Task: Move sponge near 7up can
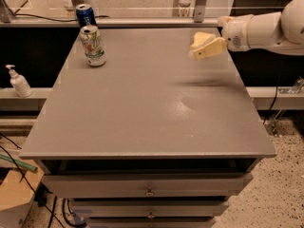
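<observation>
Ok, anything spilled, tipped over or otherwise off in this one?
Nothing stands out. The 7up can and blue can stand upright far left on the table, no spill shows, and the gripper is at the sponge near the right edge.
</observation>
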Available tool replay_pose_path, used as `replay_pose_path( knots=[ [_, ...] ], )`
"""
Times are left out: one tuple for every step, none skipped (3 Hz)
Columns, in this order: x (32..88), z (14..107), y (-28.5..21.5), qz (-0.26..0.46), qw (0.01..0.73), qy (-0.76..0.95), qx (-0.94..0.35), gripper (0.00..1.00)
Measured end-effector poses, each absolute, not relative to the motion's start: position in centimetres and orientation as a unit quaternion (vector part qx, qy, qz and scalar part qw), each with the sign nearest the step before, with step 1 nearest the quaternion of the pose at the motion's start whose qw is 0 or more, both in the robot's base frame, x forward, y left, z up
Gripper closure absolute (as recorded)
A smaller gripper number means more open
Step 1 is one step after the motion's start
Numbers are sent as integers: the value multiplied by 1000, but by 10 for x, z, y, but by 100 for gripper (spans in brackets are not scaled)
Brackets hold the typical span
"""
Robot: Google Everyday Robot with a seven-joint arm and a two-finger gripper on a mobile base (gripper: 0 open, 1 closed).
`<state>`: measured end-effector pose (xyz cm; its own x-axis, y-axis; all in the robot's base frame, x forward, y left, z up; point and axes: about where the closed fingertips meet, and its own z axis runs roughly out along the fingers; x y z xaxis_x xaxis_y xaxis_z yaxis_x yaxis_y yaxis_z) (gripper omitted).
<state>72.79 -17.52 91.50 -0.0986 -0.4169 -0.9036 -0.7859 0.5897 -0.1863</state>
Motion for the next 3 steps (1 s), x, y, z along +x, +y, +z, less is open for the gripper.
replay_pose_path(
  knots=[
    [756,901,-180,177,539,727,-387,0],
    [785,880,-191,185,545,743,-341,0],
    [798,867,-195,195,545,750,-319,0]
  ],
)
